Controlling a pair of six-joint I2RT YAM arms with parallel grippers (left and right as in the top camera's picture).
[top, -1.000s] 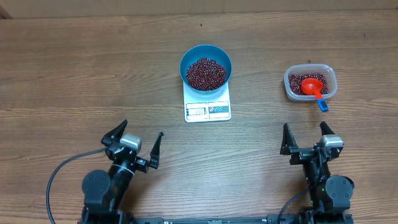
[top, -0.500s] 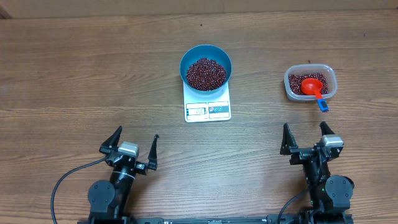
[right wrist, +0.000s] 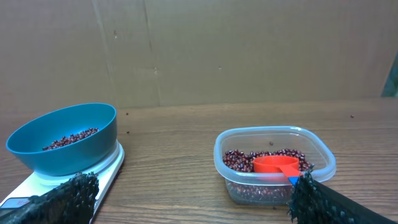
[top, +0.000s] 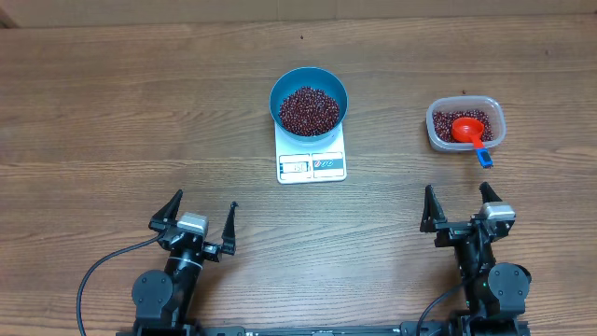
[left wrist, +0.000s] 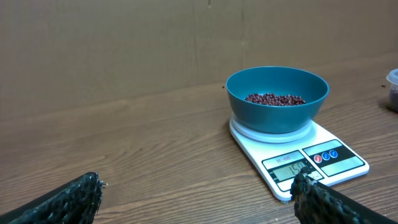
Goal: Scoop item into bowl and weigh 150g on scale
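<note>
Both wide: left tool (top: 206, 199), right tool (top: 456, 187) | bowl (top: 309, 101) on scale (top: 312, 165), well apart

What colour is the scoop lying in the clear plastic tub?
The scoop is orange-red with a blue handle end, clearest in the overhead view.

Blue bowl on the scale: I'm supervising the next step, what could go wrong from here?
The bowl spans the full width of the scale, so a knock could shift it and spill beans. The red scoop has its handle jutting over the rim of the tub; a clumsy grab could drag or tip it.
</note>
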